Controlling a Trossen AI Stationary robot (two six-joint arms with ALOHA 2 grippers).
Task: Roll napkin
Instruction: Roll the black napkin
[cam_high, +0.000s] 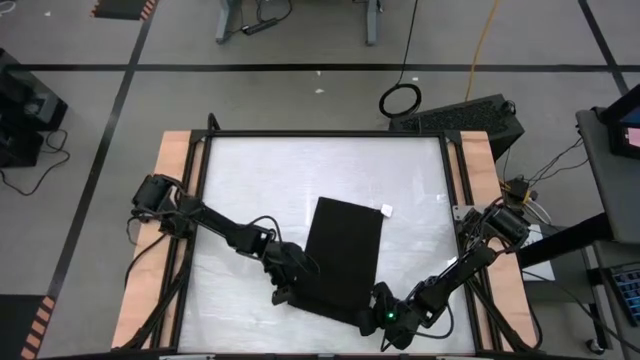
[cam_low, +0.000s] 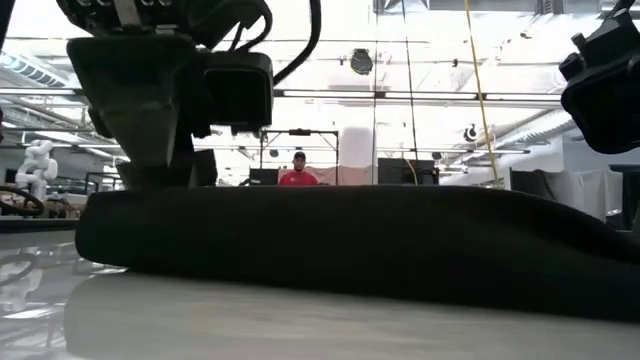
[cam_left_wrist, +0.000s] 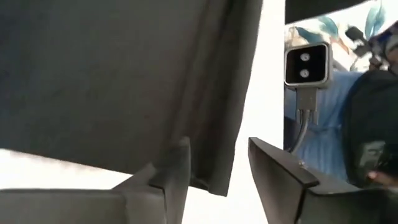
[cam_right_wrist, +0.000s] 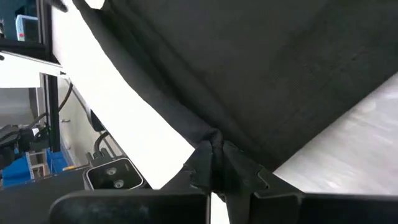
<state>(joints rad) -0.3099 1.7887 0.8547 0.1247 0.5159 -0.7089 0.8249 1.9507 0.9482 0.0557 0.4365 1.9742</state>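
Note:
The black napkin (cam_high: 345, 250) lies folded into a long strip on the white table (cam_high: 250, 180), with its small white tag (cam_high: 387, 210) at the far right corner. My left gripper (cam_high: 285, 292) is open at the strip's near left corner. In the left wrist view (cam_left_wrist: 214, 155) its fingers stand on either side of that corner (cam_left_wrist: 217, 177). My right gripper (cam_high: 377, 312) is at the near right corner, shut on the napkin (cam_right_wrist: 280, 62). In the low view the napkin's near end (cam_low: 350, 240) shows as a thick dark band on the table. My left gripper has the napkin's near left corner between its open fingers; one finger (cam_left_wrist: 177, 165) shows in front of the cloth, and I cannot tell whether it touches. My right gripper pinches the napkin's right edge (cam_right_wrist: 208, 134) near the near right corner between its two fingers. The cloth bunches into creases there. The fingers come low from the table's near right side. The rest of the napkin lies on the table.
Wooden rails (cam_high: 170, 200) and a dark frame run along the table's left and right sides. White table shows far of the napkin and on both sides of it. A person in red (cam_low: 297, 176) stands far off in the room behind.

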